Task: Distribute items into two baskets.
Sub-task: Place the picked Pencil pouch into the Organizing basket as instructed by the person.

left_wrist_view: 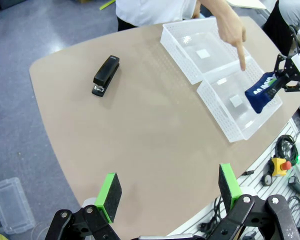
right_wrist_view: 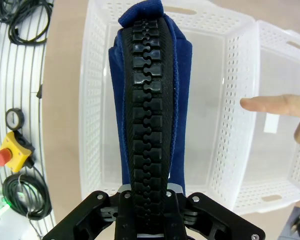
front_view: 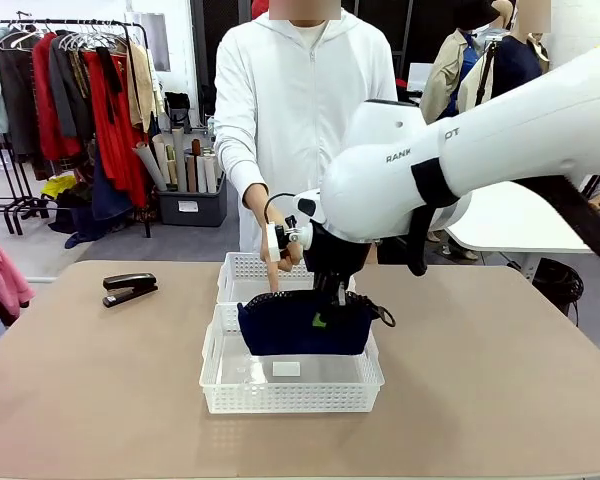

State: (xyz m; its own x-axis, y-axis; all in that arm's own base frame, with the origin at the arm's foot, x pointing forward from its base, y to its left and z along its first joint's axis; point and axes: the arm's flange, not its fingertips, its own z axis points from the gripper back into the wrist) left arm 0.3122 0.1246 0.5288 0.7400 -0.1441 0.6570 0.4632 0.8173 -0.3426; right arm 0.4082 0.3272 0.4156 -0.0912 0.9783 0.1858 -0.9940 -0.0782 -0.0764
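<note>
My right gripper [front_view: 327, 298] [right_wrist_view: 149, 194] is shut on the zipper edge of the navy blue pouch [front_view: 305, 325] [right_wrist_view: 149, 95] and holds it hanging over the near white basket [front_view: 290, 400] [right_wrist_view: 92, 100]. The pouch's lower part dips inside that basket's walls. Behind it, touching, stands the far basket [front_view: 245, 268] [right_wrist_view: 285, 60]. The person's hand [front_view: 277, 255] points an index finger [right_wrist_view: 270, 105] down at the wall between the two baskets. The black stapler [front_view: 130, 288] [left_wrist_view: 106, 75] lies on the table's left side. My left gripper [left_wrist_view: 168, 186] hovers open high above the table, holding nothing.
The tan table [front_view: 480, 380] has bare room left and right of the baskets. The left wrist view shows both baskets [left_wrist_view: 225, 95], the pouch [left_wrist_view: 262, 92], and an emergency stop button [left_wrist_view: 280, 165] with cables off the table's edge. The person stands at the far side.
</note>
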